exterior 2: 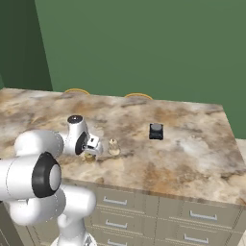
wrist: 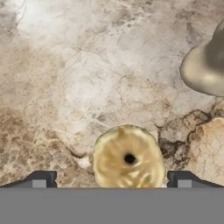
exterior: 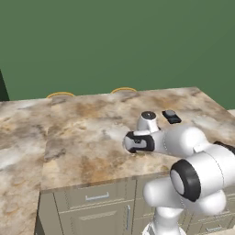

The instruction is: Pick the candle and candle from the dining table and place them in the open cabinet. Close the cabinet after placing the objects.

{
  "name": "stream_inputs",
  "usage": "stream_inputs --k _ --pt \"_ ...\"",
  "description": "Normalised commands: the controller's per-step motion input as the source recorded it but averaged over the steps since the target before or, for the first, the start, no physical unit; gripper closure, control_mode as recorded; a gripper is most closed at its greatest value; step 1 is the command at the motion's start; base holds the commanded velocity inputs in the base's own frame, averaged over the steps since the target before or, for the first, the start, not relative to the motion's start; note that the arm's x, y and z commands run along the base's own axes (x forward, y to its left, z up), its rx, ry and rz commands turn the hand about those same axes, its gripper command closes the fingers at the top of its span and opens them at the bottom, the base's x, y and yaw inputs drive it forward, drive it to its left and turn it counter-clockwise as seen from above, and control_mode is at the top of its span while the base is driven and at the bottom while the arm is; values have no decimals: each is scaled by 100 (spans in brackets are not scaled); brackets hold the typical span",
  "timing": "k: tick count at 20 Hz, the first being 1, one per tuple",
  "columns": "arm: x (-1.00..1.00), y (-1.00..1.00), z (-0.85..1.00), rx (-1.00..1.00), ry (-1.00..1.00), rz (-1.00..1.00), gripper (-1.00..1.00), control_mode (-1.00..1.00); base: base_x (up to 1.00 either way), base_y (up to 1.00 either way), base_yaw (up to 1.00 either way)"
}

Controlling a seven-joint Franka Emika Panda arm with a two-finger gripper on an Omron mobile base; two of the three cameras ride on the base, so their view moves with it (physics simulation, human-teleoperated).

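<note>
Your tool (wrist: 111, 179) hangs low over the desk (exterior 2: 192, 149), jaws spread wide and gripping nothing. In the hand view its two dark fingertips (wrist: 40, 178) stand one on each side of the golden-brown candle (wrist: 128, 156), clear of it.

Golden-brown candle: squat cylinder with a dark wick hole, upright on the marbled stone, straight below the tool, towards the front edge of the desk.

Cream candle (exterior 2: 113, 146): taller, with a wide base, upright just beside the golden-brown one, apart from it; you see its base at the hand view's right edge.

Small black block (exterior 2: 155, 130): flat on the desk, nearer the middle, well apart from both candles.

Drawer fronts (exterior 2: 158, 214): grey-beige with silver bar handles, below the desk's front edge.
</note>
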Motion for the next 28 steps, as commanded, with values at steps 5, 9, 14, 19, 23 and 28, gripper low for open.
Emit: stream_inputs --k 5,9,14,19,23,28 --pt "30 -3 -13 0 10 -5 -100 -100 0 0 0" --pt "3 0 -5 0 6 -5 -100 -100 0 0 0" --pt "0 0 -12 0 2 -4 -100 -100 0 0 0" --pt "-1 0 -8 0 0 -2 -100 -100 0 0 0" --pt "-3 0 -7 0 0 -1 -100 -100 0 0 0" --pt "-17 0 0 0 -7 0 -100 -100 0 0 0"
